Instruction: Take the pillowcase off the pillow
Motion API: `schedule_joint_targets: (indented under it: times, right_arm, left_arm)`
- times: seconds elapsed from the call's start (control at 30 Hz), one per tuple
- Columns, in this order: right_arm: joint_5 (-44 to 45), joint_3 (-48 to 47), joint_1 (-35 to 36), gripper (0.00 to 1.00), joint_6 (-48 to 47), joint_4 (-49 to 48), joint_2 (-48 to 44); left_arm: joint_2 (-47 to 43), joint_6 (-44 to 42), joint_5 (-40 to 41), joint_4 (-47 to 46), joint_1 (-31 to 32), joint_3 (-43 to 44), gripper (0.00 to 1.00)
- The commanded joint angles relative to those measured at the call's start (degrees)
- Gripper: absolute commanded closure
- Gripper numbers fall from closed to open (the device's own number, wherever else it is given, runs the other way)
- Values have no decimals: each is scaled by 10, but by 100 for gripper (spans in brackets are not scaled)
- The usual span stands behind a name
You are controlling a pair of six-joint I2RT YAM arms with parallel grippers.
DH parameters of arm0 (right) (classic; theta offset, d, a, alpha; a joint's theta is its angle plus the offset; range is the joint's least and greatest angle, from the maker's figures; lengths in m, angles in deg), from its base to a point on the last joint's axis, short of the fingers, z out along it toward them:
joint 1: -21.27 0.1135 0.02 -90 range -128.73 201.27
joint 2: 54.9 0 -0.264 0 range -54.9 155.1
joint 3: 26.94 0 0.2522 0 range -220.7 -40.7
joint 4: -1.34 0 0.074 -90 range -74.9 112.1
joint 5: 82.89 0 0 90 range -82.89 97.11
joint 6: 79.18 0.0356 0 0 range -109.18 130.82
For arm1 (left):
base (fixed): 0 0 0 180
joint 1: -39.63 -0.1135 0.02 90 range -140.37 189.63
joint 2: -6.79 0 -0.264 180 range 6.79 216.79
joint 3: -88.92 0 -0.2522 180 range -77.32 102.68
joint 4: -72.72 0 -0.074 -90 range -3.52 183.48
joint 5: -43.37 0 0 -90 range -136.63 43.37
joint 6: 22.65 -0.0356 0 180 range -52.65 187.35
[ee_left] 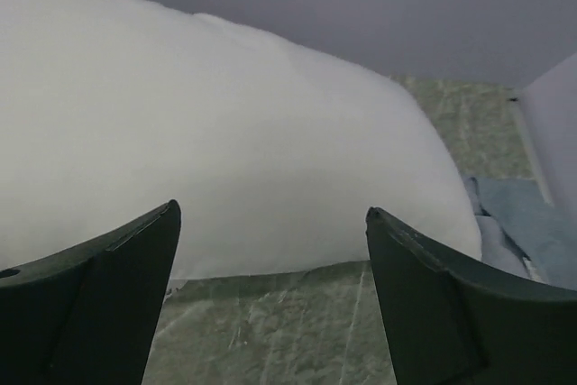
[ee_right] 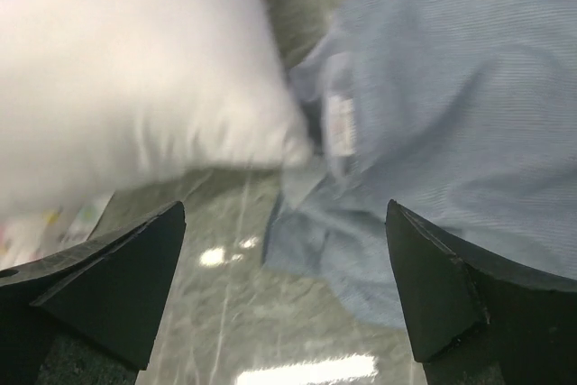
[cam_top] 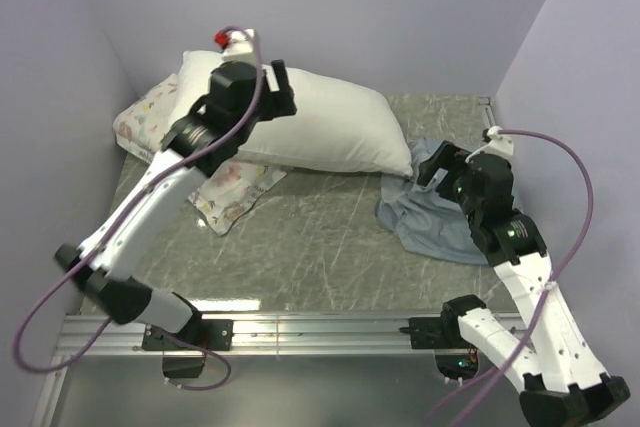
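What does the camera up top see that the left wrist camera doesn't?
Only the top view shows both arms, the right gripper and the small floral-print pillow by the left wall. Only the left wrist view shows the left gripper up close, its dark fingers spread open with nothing between them. Both show the big white pillow, the crumpled blue pillowcase lying beside it, and the green marbled table.

A lab cell: plain walls (cam_top: 380, 7), rail-bolted arms (cam_top: 150, 207).

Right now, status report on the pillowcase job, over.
Left tool open, empty, at pillow. Right tool open above pillowcase. Pillowcase off, heaped beside pillow. Floral cover nearby, not blocking.
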Motion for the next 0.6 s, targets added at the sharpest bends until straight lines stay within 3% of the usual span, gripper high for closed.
schedule_joint_targets:
  times: [0.0,0.27,0.57]
  right_arm:
    - [29,7,72,1,1,10,-42]
    - [-16,75,147,0,11,-34,-103]
    - [-17,154,162,0,18,-42,-166]
  left_arm:
    - [-95,9,-45,-52,13,-78,11]
    - [-303,48,-62,-112,40,-335,10]
    - [-419,71,-20,-85,41,-476,9]
